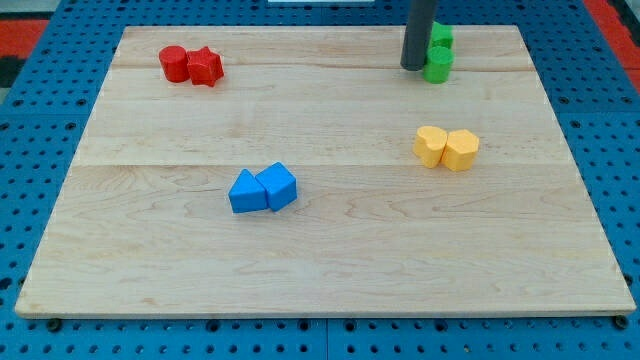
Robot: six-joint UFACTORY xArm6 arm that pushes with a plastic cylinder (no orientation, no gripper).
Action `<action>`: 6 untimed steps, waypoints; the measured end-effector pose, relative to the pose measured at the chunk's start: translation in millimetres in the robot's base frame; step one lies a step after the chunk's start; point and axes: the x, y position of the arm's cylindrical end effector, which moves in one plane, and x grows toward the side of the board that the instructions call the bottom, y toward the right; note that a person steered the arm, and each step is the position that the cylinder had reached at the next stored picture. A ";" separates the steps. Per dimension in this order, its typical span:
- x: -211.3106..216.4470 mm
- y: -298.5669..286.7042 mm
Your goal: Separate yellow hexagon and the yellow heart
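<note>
- The yellow hexagon (431,145) and the yellow heart (461,149) sit touching side by side in the right half of the wooden board (320,250), a little above mid-height; which of the two is which shape is hard to be sure of, and I take the right one for the hexagon.
- Both look like small, rigid, light blocks that should slide easily on the smooth wood; nothing fragile about them.
- There is nothing to grasp with: my tip (412,67) is a bare rod end, holding nothing, so the contact point I would judge best is the seam between the pair, or the outer face of one block.
- My tip stands at the upper right of the frame, just beside the green blocks (438,52) and well apart from the yellow pair.
- The path down to the yellows looks unobstructed.
- Red blocks (191,65) lie upper left, blue blocks (263,189) centre-left, both well clear.
</note>
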 end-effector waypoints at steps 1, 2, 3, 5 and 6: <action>39.7 0.0; 69.1 26.6; 90.6 81.2; 172.7 136.0; 199.8 129.3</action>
